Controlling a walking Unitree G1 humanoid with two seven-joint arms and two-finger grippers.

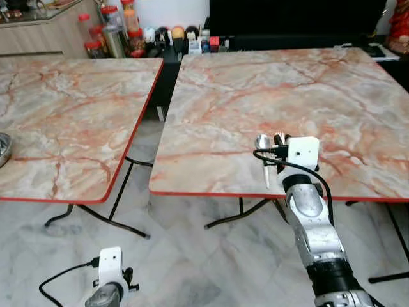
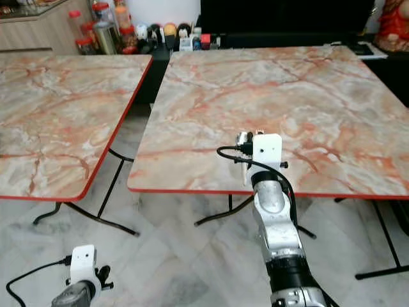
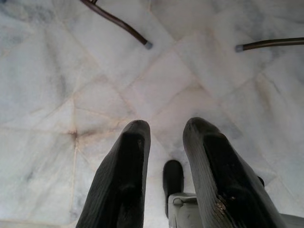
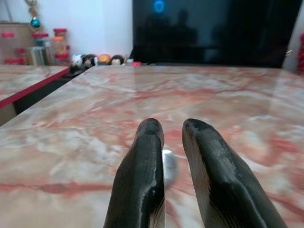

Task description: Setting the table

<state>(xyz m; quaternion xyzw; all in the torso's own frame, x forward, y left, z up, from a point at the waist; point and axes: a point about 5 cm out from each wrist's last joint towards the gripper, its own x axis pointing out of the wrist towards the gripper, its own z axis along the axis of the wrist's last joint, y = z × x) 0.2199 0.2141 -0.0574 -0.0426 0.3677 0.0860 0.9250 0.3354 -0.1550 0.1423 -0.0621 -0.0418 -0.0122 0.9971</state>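
Item one: your right gripper reached over the near edge of the right-hand marble-patterned surface, red-trimmed, close to that edge. Its two black fingers stood a little apart with a metal spoon below them; the spoon's shiny bowl showed in the gap in the right wrist view, down on the top. From the head views the spoon's bowl sat just left of the fingertips and its pale handle ran back toward the edge. The fingers were not holding the spoon.

Item two: your left gripper hung low at the robot's side above the pale marble floor, fingers slightly apart and holding nothing, black table feet nearby.

Item three: a second marble-patterned surface stood to the left, separated from the first by a gap. A metal bowl rested at its far left edge, cut off by the frame.

Item four: jars with red lids and small bottles lined the back, beside a dark screen.
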